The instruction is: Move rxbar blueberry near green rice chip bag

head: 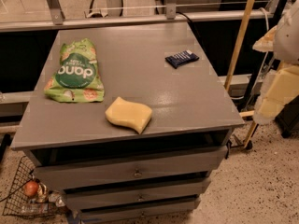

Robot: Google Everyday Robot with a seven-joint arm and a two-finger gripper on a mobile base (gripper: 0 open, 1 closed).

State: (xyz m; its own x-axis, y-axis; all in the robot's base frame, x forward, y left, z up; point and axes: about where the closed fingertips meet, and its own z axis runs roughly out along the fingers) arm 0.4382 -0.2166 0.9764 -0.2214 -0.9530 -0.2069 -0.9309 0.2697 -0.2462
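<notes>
rxbar blueberry [181,58] far right, green rice chip bag [74,72] left, well apart on cabinet top [140,78].
gripper [271,101] beyond right edge, open; sponge [129,114] near.

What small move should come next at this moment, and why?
Probably swing the pincer, which hangs off the right edge of the cabinet, leftward over the rxbar blueberry. The bar lies untouched at the back right, well apart from the green rice chip bag at the left, with the yellow sponge nearer the front.
</notes>
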